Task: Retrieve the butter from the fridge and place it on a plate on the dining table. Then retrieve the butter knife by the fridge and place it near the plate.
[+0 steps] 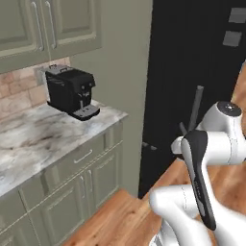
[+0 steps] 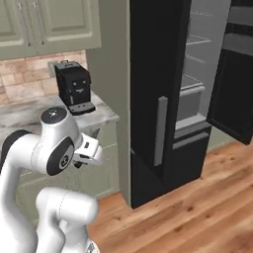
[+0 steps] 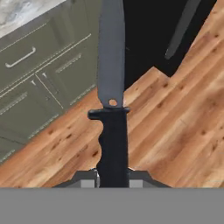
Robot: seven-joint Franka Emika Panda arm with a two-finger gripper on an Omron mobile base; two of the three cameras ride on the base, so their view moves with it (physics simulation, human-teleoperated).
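My gripper (image 3: 113, 177) is shut on the black handle of the butter knife (image 3: 112, 87). Its grey blade points away from the hand, over the wooden floor. In the right base view the gripper (image 2: 90, 149) hangs in front of the counter's corner, left of the fridge (image 2: 153, 74), and the knife tip (image 2: 94, 133) sticks up from it. The fridge is tall and black. Its right door (image 2: 232, 94) is swung open on pale grey shelves (image 2: 195, 64); its left door, with a long grey handle (image 2: 160, 131), is closed. In the left base view the fridge (image 1: 192, 48) stands right of the counter.
A black coffee machine (image 1: 72, 91) stands on the marble wall counter (image 1: 43, 134), with green cabinets (image 1: 91, 173) below and more above. Wooden floor (image 2: 197, 212) lies open in front of the fridge. The open door juts into the room at the right.
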